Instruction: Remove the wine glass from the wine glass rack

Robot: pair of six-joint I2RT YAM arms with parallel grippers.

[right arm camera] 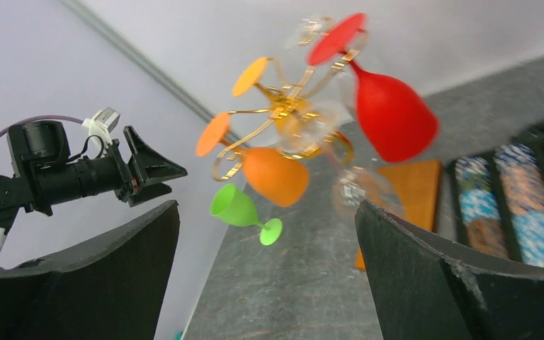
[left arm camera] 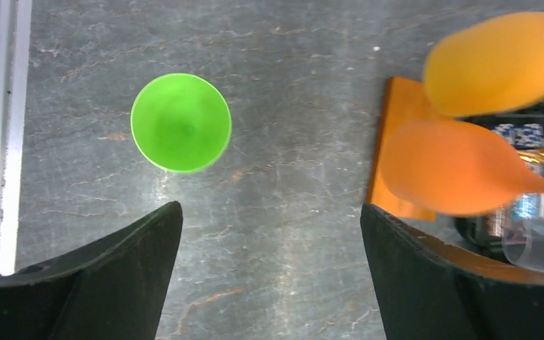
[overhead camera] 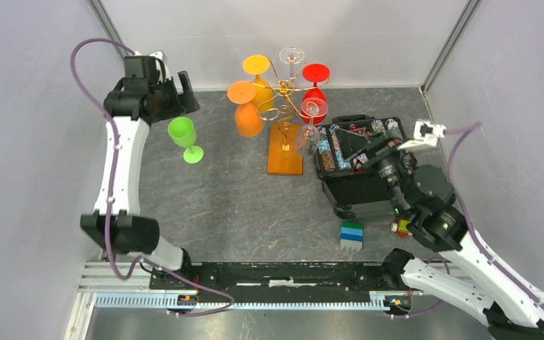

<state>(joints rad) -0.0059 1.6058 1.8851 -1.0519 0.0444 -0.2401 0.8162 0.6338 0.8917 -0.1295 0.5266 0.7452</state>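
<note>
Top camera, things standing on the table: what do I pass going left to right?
green wine glass → wine glass rack → black case. The striped block stack lies in front of the case at the same width, so it is left out.

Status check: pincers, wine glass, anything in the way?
Left pincer open, above green wine glass, not touching. Right pincer open, empty. Glass upright on table, clear of wine glass rack. Black case beside rack, not blocking.
</note>
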